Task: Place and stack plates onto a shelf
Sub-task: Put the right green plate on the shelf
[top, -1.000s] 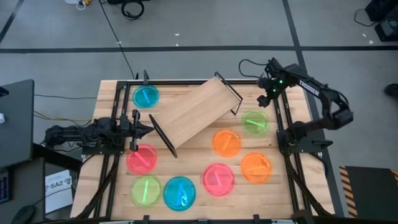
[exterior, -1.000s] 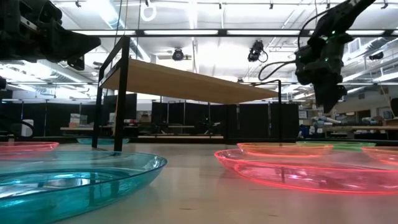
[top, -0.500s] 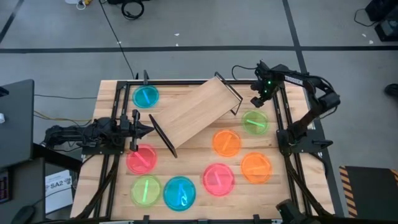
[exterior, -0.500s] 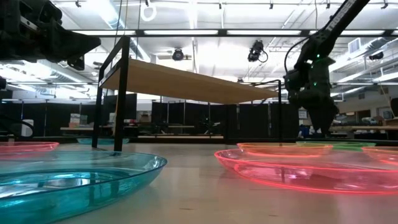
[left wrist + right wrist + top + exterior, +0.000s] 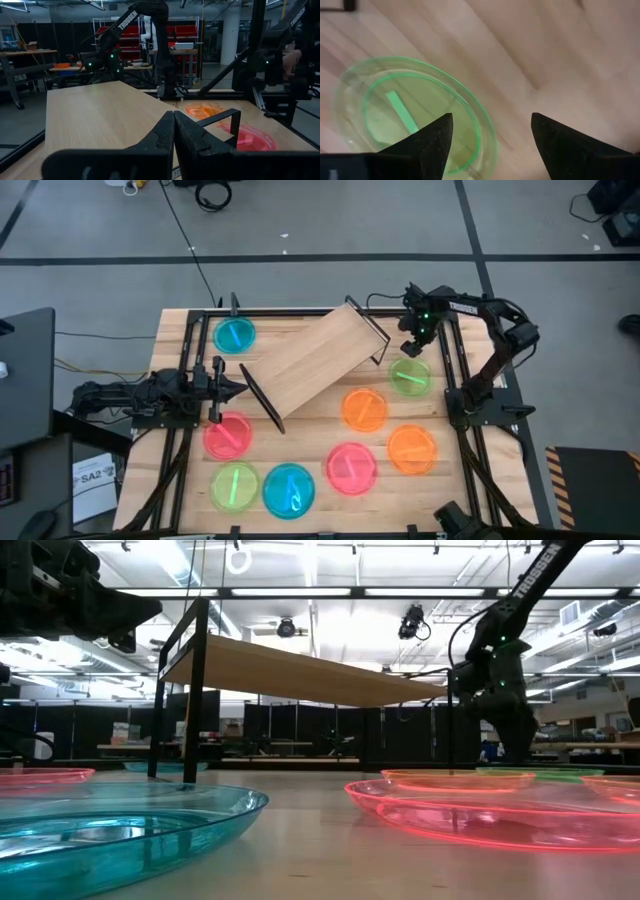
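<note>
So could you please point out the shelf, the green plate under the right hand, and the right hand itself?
shelf [image 5: 312, 358]: high view, middle of its board.
green plate [image 5: 409, 376]: high view, its centre.
right hand [image 5: 490, 131]: right wrist view, midway between its fingertips.

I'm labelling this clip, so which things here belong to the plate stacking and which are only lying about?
Job:
- eight plates on the table, including the green plate under the open right gripper
- shelf
- left gripper, shut, waiting

Lying about:
- cables on the floor
- paper sheet
</note>
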